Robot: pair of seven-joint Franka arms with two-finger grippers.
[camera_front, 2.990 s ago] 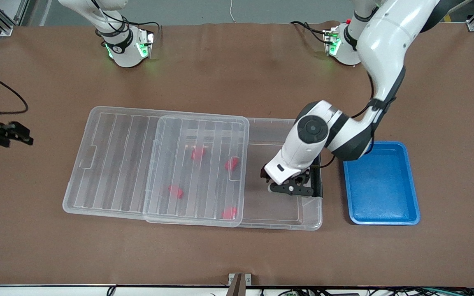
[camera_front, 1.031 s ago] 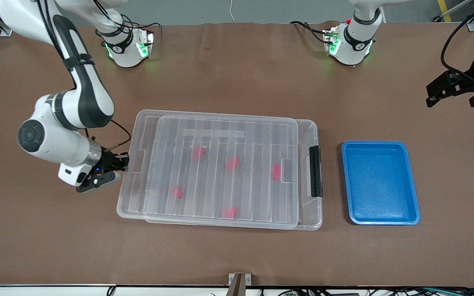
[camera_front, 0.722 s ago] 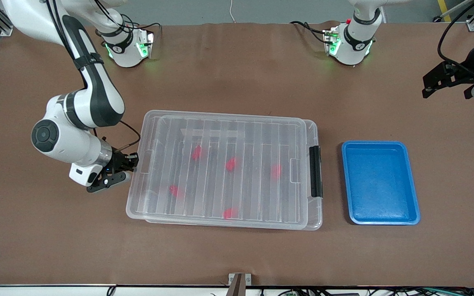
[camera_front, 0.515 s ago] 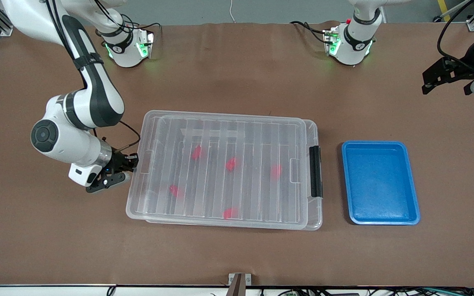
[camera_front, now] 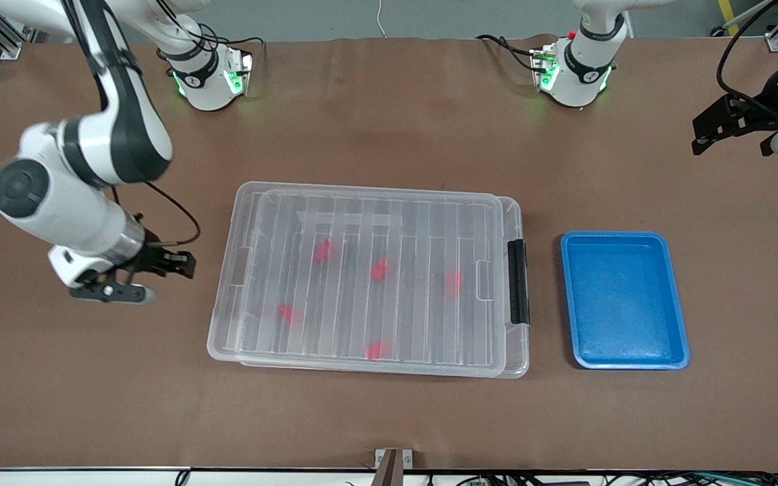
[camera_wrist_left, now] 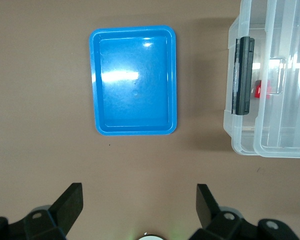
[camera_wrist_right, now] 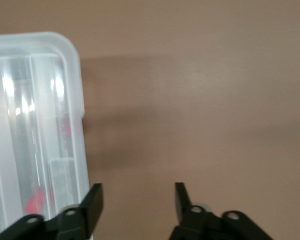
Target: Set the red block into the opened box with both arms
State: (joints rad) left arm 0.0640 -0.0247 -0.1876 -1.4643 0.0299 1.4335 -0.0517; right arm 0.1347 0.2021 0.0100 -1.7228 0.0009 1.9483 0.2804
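Observation:
The clear box (camera_front: 514, 202) lies at the table's middle with its ribbed lid (camera_front: 369, 277) fully over it. Its black latch (camera_front: 517, 281) is at the short end toward the left arm's end. Several red blocks (camera_front: 379, 268) show through the lid, one close to the latch (camera_wrist_left: 260, 90). My right gripper (camera_front: 142, 278) hangs open and empty over bare table just off the box's other short end; its wrist view has the box corner (camera_wrist_right: 45, 100) beside its open gripper (camera_wrist_right: 137, 202). My left gripper (camera_front: 732, 131) waits open over the table's edge at the left arm's end, empty in its wrist view (camera_wrist_left: 138, 200).
A blue tray (camera_front: 679, 297) sits beside the box's latch end, toward the left arm's end; the left wrist view also has this tray (camera_wrist_left: 133, 87). Both arm bases (camera_front: 206, 74) stand along the table's farthest edge. Brown tabletop surrounds the box.
My right gripper slid the lid fully over the box, then opened, let go of the lid's edge and drew away toward the right arm's end. The left arm rose away from the box.

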